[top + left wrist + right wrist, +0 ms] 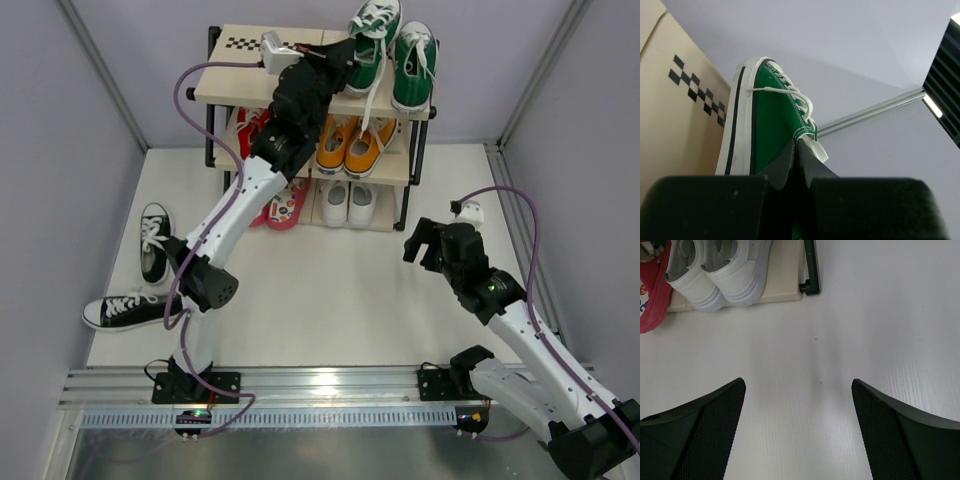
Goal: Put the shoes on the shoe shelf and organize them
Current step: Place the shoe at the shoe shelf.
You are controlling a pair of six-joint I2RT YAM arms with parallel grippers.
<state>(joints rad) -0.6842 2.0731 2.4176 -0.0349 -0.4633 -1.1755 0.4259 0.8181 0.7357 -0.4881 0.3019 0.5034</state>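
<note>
Top view: left gripper (345, 68) is at the top tier of the three-tier beige-board shoe shelf (232, 88), on the heel end of the green white-laced canvas sneaker (372, 40). Its mate (413, 68) sits just beside it, to the right. Step in hand looks like seating the green pair on top. Long axis runs front-to-back, slightly slanted, toe toward the back wall. A lace hangs over the front edge.
The black white-laced canvas sneakers (152, 242) lie on the floor to the left, off the shelf. Small plain white shoes (348, 203) and pink patterned flip-flops (283, 207) are on the bottom tier. Right gripper (425, 243) hovers over the floor.

Left wrist: fingers pinched together on the green sneaker's (765, 130) collar edge, toe pointing away from the camera, checkered shelf board (670, 130) alongside. Next move, I'd say: square it to its mate, release, back out clear of the lace.

Right wrist: fingers (705, 420) spread wide, nothing between them. The white shoes (720, 270) are ahead.
</note>
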